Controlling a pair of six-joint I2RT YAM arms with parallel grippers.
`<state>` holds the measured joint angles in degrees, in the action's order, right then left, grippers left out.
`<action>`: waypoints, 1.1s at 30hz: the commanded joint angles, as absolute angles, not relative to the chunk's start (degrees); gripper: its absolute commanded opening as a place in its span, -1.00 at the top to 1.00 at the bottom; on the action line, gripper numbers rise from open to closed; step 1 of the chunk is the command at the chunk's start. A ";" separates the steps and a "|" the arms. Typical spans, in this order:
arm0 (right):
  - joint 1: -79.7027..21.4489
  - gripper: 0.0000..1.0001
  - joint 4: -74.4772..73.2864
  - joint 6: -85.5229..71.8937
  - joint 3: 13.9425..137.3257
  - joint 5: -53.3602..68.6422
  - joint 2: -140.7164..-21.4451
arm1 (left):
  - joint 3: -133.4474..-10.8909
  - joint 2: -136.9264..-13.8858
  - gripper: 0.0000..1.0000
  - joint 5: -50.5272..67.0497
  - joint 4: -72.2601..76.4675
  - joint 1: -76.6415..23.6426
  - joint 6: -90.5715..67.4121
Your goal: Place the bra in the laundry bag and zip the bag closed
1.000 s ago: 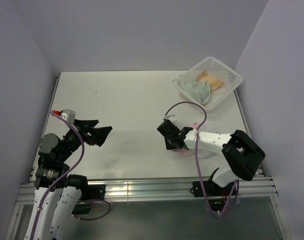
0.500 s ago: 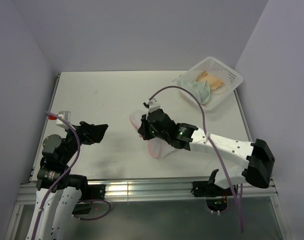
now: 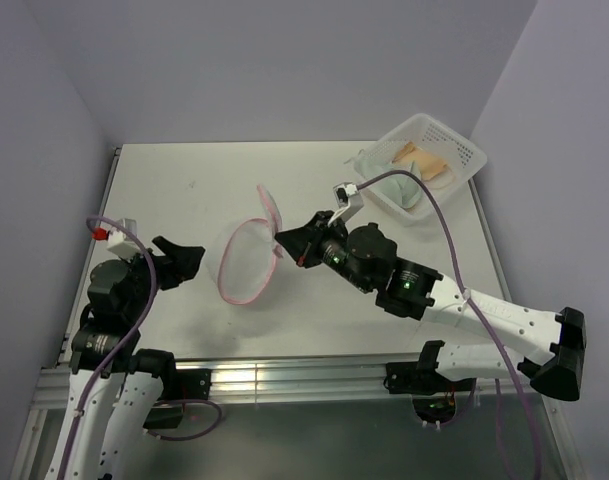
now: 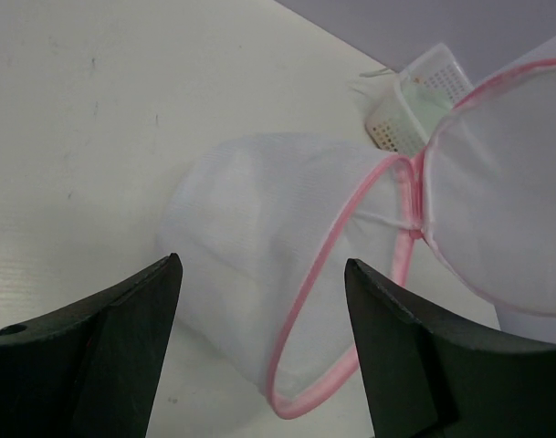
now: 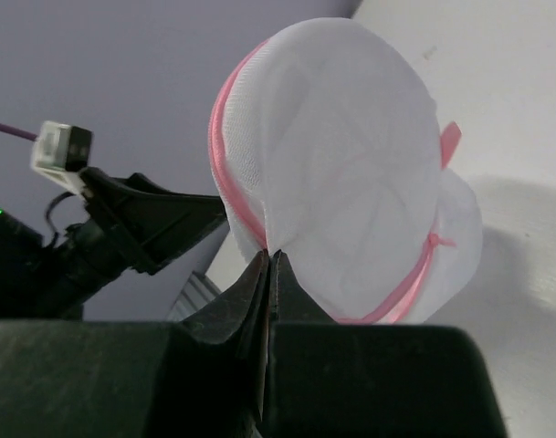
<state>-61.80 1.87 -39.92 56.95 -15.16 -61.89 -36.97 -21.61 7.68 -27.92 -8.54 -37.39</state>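
Note:
The laundry bag (image 3: 242,265) is a white mesh pouch with a pink zipper rim. It hangs above the table, open, with its round flap (image 4: 506,192) standing up. My right gripper (image 3: 282,243) is shut on the bag's rim (image 5: 259,239) from the right. My left gripper (image 3: 192,262) is open just left of the bag. In the left wrist view the bag's lower rim (image 4: 300,401) hangs between the spread fingers (image 4: 122,338), touching neither. The pale green bra (image 3: 396,185) lies in the white basket (image 3: 462,150) at the back right.
The basket (image 4: 414,100) also holds a peach garment (image 3: 424,160). The white table (image 3: 204,190) is walled at the back and on both sides. My right arm reaches across the middle of the table, its purple cable (image 3: 424,200) looping up near the basket.
My right arm has swung left and lifted the bag off the table, bringing it up to the left gripper. The bag now hangs open. The left gripper's fingers have narrowed slightly.

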 commanded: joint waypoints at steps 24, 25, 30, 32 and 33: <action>-45.26 1.00 16.08 -50.19 34.10 -4.75 -60.03 | -28.82 -42.52 -0.60 0.35 -8.96 -35.32 -47.38; -45.26 1.00 16.34 -50.10 33.93 -4.57 -59.94 | -30.05 -43.67 -0.61 -1.48 -9.14 -35.77 -46.76; -45.35 1.00 17.31 -49.66 33.75 -2.38 -59.85 | -30.41 -52.81 -0.22 -2.63 -5.72 -36.30 -45.35; -45.26 1.00 17.40 -49.48 33.40 -1.67 -59.94 | -30.59 -56.05 0.44 -4.82 -4.66 -36.39 -45.00; -45.26 1.00 17.49 -49.40 33.31 -1.32 -59.77 | -30.67 -56.77 0.59 -5.62 -4.40 -36.30 -44.83</action>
